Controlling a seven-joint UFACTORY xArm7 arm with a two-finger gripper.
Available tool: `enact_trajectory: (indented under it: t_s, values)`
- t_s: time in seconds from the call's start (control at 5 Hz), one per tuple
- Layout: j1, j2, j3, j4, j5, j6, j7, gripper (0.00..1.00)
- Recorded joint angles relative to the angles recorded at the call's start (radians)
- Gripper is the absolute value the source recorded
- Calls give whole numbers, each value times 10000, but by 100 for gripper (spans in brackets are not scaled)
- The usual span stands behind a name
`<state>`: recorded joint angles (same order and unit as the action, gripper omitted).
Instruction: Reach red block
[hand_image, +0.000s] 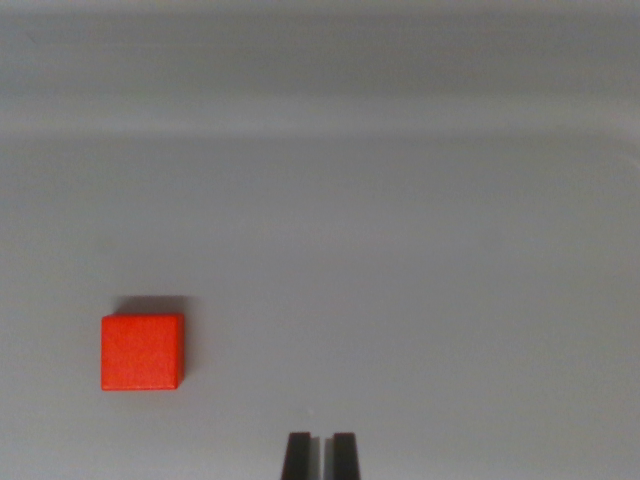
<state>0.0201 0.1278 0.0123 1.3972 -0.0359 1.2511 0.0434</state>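
Observation:
A small red block (142, 352) lies flat on a plain grey surface in the lower left of the wrist view. My gripper (320, 455) shows at the bottom centre as two dark fingertips standing close together, with only a thin slit between them and nothing held. The block sits well to the wrist view's left of the fingertips and slightly above them, with bare surface between the two.
The grey surface (400, 250) fills the view. A paler band (320, 120) runs across the upper part, where the surface seems to meet a wall or an edge.

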Motion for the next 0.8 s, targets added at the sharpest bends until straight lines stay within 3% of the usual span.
enact_trajectory:
  t_s: [0.2, 0.4, 0.6, 0.8]
  values:
    - [71, 269, 86, -215, -20, -449, 61, 0]
    - [71, 269, 86, -215, -20, -449, 61, 0]
    - [146, 553, 177, -442, -41, -923, 126, 0]
    - [146, 553, 177, -442, -41, -923, 126, 0]
